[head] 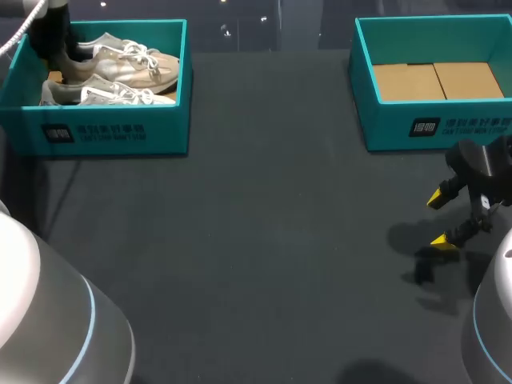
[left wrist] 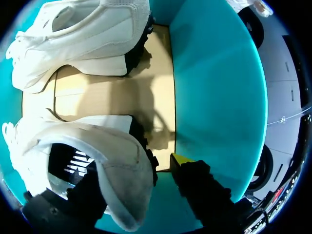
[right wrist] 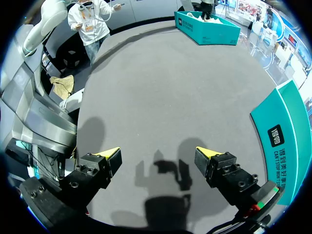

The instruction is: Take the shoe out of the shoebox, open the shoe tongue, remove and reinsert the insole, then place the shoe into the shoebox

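Heel of near shoe [left wrist: 97, 146] sits right up vs L wrist cam, straddled by L claw [left wrist: 139, 168]. One side goes down inside the collar, and the yellow-tipped finger [left wrist: 181, 159] is outside the heel. A sliver of box floor shows btw that tip and the heel, so the claw reads as opening, no longer clamped.

Prob reason for this spot: the heel collar is the stiff part, easy to pinch and lower w/o catching laces. Step in hand looks like the release after putting the shoe back, at the end of the task.

Near shoe lies inside L shoebox [head: 112, 132] on its cardboard floor, next to 2nd shoe [left wrist: 83, 39]. Both heels are at the end where L arm [head: 52, 36] comes down.

Obstacles: the teal box wall is just beside the outer finger, so room is tight. The 2nd shoe is close alongside and could get dragged as the claw pulls out.

R claw [head: 440, 218] hangs wide apart, holding nothing, low over bare desk [head: 264, 240]. It is near R shoebox [head: 436, 128] and well apart from the shoes, likely parked idle, w/ tongue and insole work done. R shoebox shows its cardboard floor.
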Controlling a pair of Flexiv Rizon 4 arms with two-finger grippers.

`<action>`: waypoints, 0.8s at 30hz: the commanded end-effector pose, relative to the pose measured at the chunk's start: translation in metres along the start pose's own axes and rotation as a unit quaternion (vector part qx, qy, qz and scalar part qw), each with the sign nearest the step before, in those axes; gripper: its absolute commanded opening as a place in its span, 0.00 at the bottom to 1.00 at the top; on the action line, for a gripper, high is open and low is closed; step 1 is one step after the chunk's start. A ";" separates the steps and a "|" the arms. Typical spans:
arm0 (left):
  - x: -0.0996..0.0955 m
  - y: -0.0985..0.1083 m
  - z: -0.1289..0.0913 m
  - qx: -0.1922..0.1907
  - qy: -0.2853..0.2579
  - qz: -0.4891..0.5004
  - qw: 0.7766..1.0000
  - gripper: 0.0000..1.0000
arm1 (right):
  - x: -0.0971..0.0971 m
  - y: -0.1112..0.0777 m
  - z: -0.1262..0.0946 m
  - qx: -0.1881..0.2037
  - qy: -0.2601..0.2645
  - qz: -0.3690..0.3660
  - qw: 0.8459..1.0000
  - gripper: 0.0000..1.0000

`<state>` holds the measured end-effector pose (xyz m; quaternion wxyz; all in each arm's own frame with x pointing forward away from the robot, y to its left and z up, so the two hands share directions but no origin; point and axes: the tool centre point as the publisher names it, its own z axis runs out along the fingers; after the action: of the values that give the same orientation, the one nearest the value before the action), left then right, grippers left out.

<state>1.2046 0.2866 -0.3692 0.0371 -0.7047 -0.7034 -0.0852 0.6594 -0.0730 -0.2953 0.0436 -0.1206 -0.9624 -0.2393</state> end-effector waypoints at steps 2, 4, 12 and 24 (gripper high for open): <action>0.003 -0.003 -0.025 -0.004 -0.020 0.001 1.000 0.71 | 0.001 0.000 0.000 0.001 -0.001 0.000 1.000 1.00; 0.000 -0.005 -0.034 -0.006 -0.027 0.001 1.000 0.74 | 0.001 0.000 0.000 0.001 -0.001 0.000 1.000 1.00; -0.006 -0.022 -0.076 -0.020 -0.047 0.007 0.999 0.76 | 0.001 0.000 0.000 0.001 -0.001 0.000 1.000 1.00; 0.005 -0.076 -0.131 -0.012 -0.061 0.019 0.998 1.00 | 0.001 0.000 0.000 0.001 -0.001 0.000 1.000 1.00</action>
<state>1.1601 0.2692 -0.2642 -0.0026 -0.7215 -0.6915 -0.0341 0.6594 -0.0730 -0.2953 0.0436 -0.1205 -0.9624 -0.2393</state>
